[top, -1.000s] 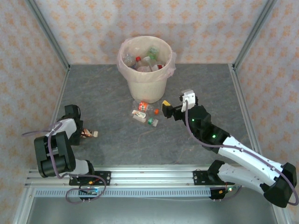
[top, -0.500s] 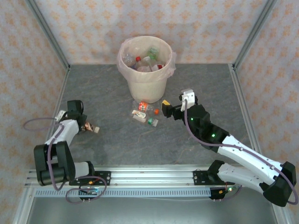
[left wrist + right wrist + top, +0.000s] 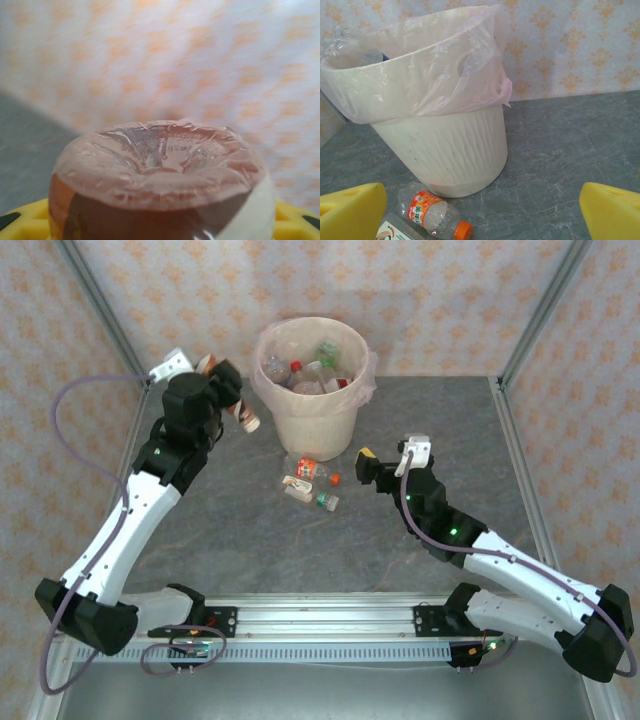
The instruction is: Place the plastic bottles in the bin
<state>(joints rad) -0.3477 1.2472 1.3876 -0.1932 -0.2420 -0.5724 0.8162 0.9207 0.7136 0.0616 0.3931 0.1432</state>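
Right gripper (image 3: pixel 364 466): on the near-right side of the bin (image 3: pixel 312 425), low over the table (image 3: pixel 220 530), pointing at the bin's foot. Jaws spread wide, nothing between them. In its wrist view the yellow fingertips (image 3: pixel 351 209) sit at the two bottom corners.

Loose bottles (image 3: pixel 308 485): two clear ones in a clump on the table, touching or just beside the bin's near foot. One has an orange label and orange cap (image 3: pixel 432 212), lying on its side just in front of the bin wall. The other has a white label and a green cap, a bit nearer than that.

Left gripper (image 3: pixel 232 405): raised off the table, just beside the bin's left rim and outside the opening. Jaws pinching the held bottle (image 3: pixel 243 415), which has a brown label and a pale cap pointing down-right toward the bin. The wrist view shows the bottle's clear dimpled base (image 3: pixel 160 170) between the yellow fingers (image 3: pixel 295 220).

Bin: cream, upright, at the far middle of the table, with a pinkish bag (image 3: pixel 470 75) folded over the rim. Binned bottles (image 3: pixel 305 375): several piled inside, red and green caps visible.
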